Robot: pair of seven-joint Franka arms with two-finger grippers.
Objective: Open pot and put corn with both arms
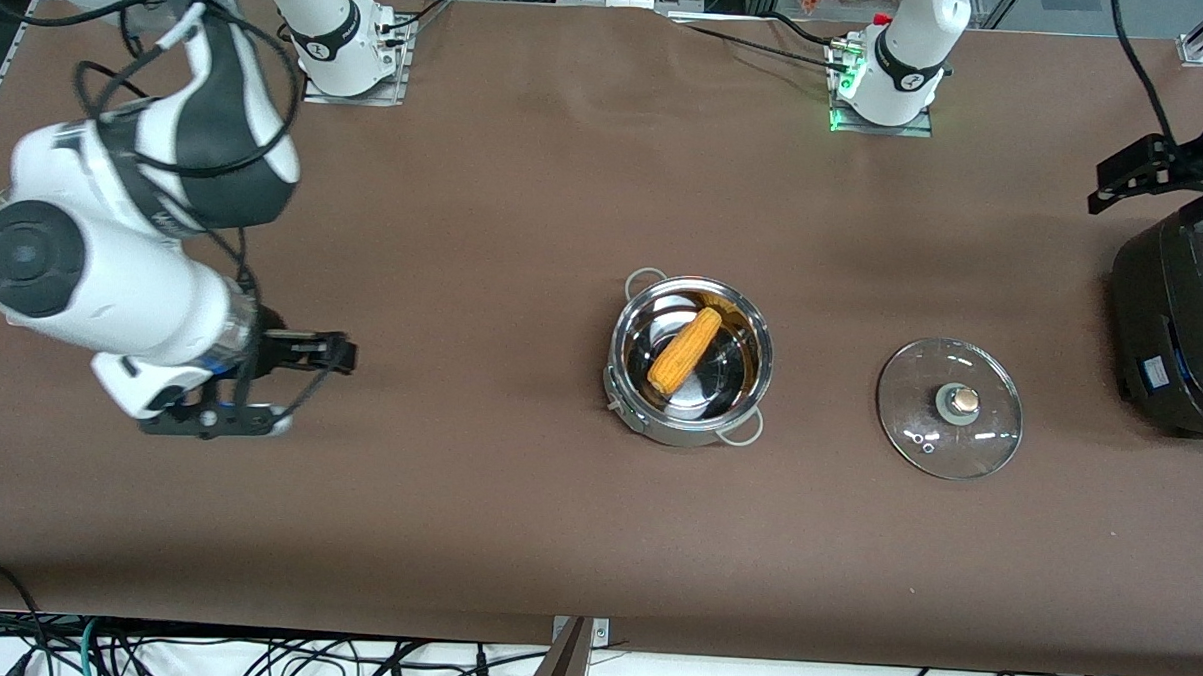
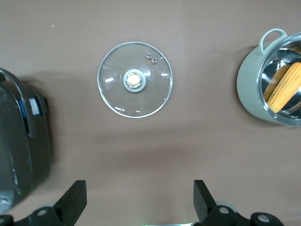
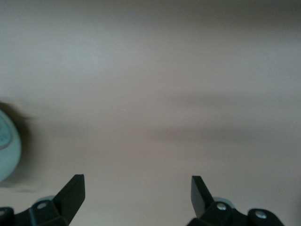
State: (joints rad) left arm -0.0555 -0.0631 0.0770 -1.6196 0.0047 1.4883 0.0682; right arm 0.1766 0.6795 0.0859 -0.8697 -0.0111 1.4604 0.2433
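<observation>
The shiny steel pot (image 1: 689, 359) stands uncovered mid-table, and the yellow-orange corn (image 1: 684, 351) lies inside it. The pot (image 2: 256, 84) and corn (image 2: 285, 87) also show in the left wrist view. The glass lid (image 1: 949, 407) lies flat on the cloth, knob up, beside the pot toward the left arm's end; it also shows in the left wrist view (image 2: 117, 94). My left gripper (image 2: 139, 188) is open and empty, high up; in the front view it (image 1: 1132, 176) hangs over the black cooker. My right gripper (image 1: 325, 363) is open and empty, high over the cloth toward the right arm's end (image 3: 138, 183).
A large black rounded cooker (image 1: 1177, 328) stands at the left arm's end of the table, also in the left wrist view (image 2: 21, 141). A brown cloth (image 1: 486, 204) covers the table. A pale rounded edge (image 3: 7, 150) shows in the right wrist view.
</observation>
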